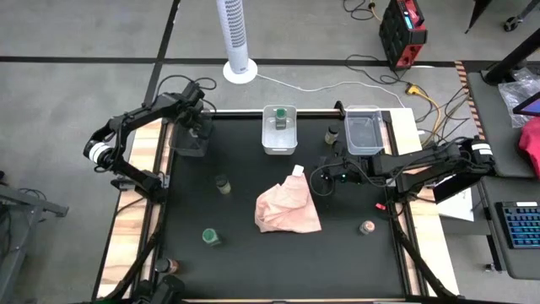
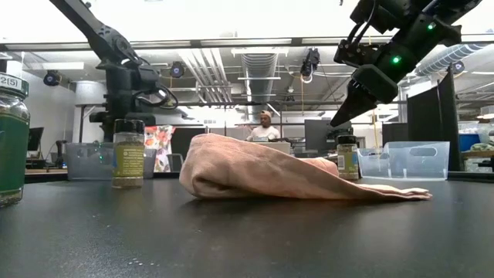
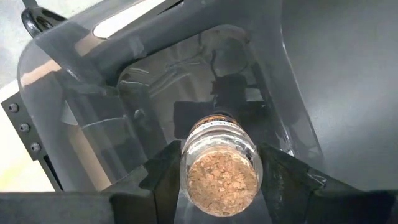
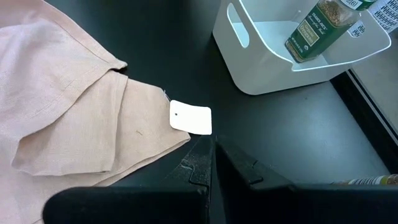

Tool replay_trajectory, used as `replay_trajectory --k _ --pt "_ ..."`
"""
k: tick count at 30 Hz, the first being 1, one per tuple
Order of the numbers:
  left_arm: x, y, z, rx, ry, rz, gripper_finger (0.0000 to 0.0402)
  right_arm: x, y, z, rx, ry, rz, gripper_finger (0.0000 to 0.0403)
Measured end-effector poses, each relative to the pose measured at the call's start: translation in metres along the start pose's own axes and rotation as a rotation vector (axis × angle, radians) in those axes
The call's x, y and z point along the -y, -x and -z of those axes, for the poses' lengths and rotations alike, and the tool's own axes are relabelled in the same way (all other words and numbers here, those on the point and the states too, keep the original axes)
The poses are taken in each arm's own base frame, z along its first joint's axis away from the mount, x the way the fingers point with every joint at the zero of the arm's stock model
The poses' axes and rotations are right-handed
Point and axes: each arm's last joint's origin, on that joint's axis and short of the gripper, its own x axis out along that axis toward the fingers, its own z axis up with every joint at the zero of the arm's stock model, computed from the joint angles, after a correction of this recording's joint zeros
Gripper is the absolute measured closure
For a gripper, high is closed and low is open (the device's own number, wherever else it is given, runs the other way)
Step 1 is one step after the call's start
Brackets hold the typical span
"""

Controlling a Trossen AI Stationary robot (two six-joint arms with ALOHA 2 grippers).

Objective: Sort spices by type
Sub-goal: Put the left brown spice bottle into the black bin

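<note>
1. Left gripper [image 3: 217, 186] over left clear bin [image 1: 189, 139] at desk [image 1: 253, 262] back edge, jaws pinching tan spice jar [image 3: 221, 171].
2. Green-lid jar [image 1: 210, 237] near front, dark-lid jar [image 1: 223, 184] farther back, both left of pink cloth [image 1: 287, 207].
3. Middle white bin [image 1: 279, 142] holding green-label jar [image 4: 323, 28].
4. Right gripper [image 4: 211, 158] above desk beside cloth's white tag [image 4: 191, 117], jaws pressed together, holding nothing.
5. Dark-lid jar by right bin [image 1: 332, 133]; pink-lid jar [image 1: 367, 227] near front right.
</note>
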Motion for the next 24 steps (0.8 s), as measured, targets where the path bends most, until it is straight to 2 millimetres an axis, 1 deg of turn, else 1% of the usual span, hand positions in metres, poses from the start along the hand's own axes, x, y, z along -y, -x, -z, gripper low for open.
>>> replay_trajectory --k 4,24 --pt "0.0003 -0.0028 0.0028 -0.011 0.005 0.000 0.0237 0.0001 0.0000 0.0000 0.000 0.000 0.000 0.0390" --pt "0.0012 -0.0086 0.0045 0.011 0.035 0.001 0.0237 0.0000 0.0001 0.0000 0.000 0.000 0.000 0.0390"
